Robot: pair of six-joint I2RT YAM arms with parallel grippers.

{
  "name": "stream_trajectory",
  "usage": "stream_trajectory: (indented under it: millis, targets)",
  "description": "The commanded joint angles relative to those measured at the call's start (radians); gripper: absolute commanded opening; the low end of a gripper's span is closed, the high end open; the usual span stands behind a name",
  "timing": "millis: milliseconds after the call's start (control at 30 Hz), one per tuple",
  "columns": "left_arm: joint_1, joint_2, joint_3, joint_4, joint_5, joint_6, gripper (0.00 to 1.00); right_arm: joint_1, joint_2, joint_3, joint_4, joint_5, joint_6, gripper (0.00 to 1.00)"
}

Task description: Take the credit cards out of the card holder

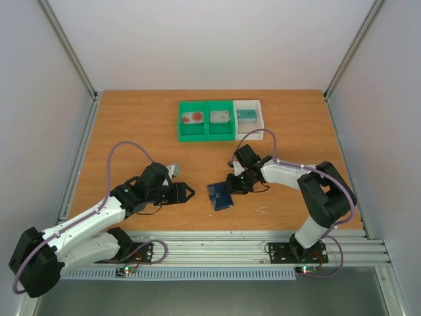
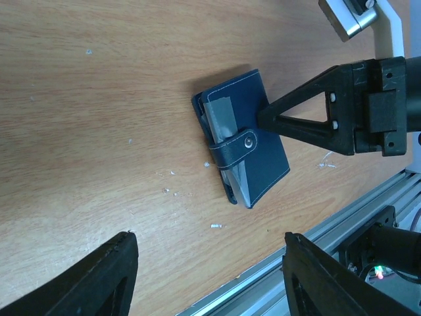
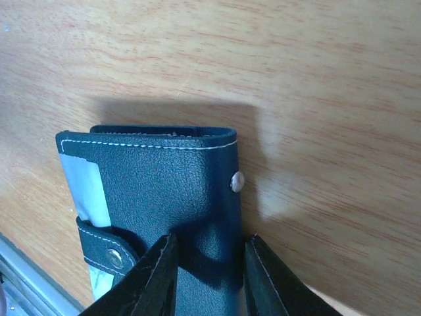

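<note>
Shut card holder (image 2: 263,164) lies on tabletop (image 2: 99,99) btwn the 2 arms, strap (image 2: 233,148) snapped, pale card (image 2: 222,117) edges poking out. Right fingers (image 3: 154,276) sit nearly together on its cover, prob. pinning it; can't tell if pinching. Left fingers (image 2: 105,276) are spread and empty, poised to unsnap.

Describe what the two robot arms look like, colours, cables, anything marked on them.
Both the left arm and right arm have white links joined by black rounded joints. A lilac cable loops along each. The jaws are black, triangular, with open cut-outs. Small red and green lights glow at the bases. No markings are legible.
</note>
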Motion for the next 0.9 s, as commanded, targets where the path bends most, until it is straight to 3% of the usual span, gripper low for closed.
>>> stream_trajectory:
  millis: [0,233,433,633,867]
  targets:
    - [-0.008,0.000,-0.014,0.057,-0.014,-0.007,0.61,-0.002,0.021,-0.019,0.022,-0.032,-0.011,0.27]
    - [-0.008,0.021,-0.022,0.074,-0.006,-0.009,0.58,-0.003,0.006,-0.041,0.059,-0.102,0.037,0.21]
    - [-0.016,0.027,-0.028,0.086,0.003,-0.015,0.55,-0.002,0.012,-0.077,0.101,-0.109,0.066,0.29]
    - [-0.017,0.022,-0.029,0.080,0.002,-0.018,0.54,-0.003,0.042,-0.102,0.158,-0.146,0.091,0.31]
    - [-0.018,-0.001,-0.029,0.053,-0.011,-0.025,0.53,-0.003,-0.031,-0.104,0.130,-0.151,0.102,0.10]
